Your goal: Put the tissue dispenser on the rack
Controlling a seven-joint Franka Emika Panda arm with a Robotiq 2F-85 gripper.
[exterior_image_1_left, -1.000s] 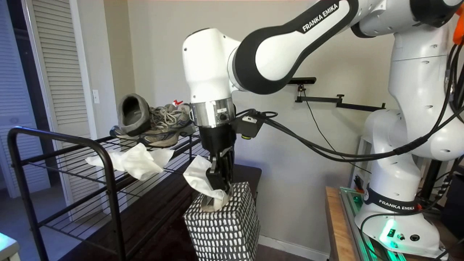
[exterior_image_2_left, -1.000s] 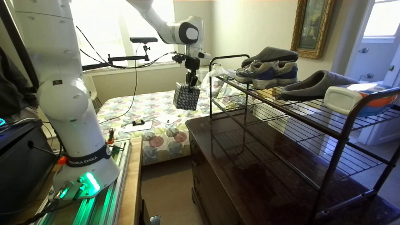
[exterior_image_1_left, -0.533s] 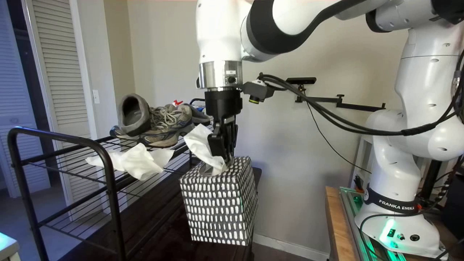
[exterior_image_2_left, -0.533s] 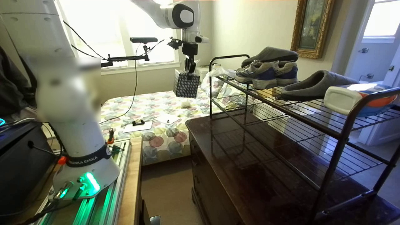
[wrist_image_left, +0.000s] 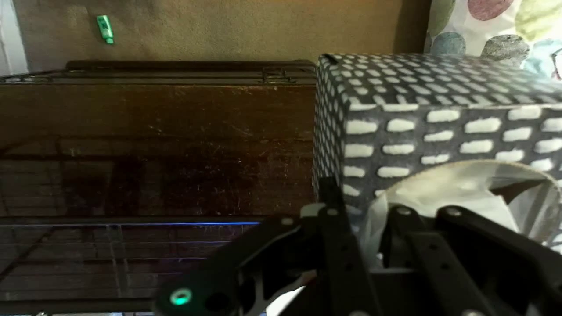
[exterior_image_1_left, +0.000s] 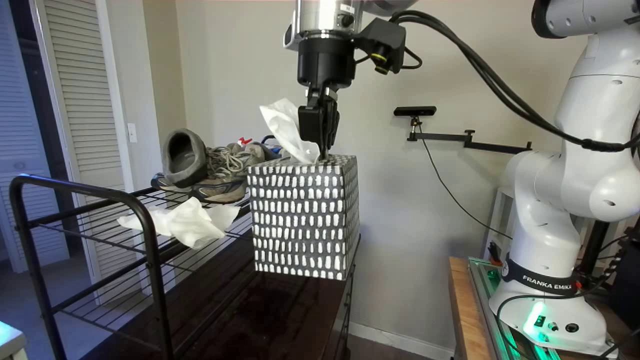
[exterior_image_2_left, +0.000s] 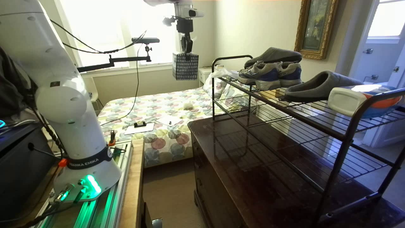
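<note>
As box (exterior_image_1_left: 300, 220) climbs higher than moment ago, claw (exterior_image_1_left: 323, 146) grips its top; box hangs midair, apart from rack (exterior_image_2_left: 286, 108), not yet placed. Added height, I'd guess, readies carry across.

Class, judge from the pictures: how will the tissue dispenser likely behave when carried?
The tissue dispenser is probably stiff: its edges look straight as it hangs. The gripper holds it only near the top, so it may swing. The creased tissue poking out is probably floppy.
</note>
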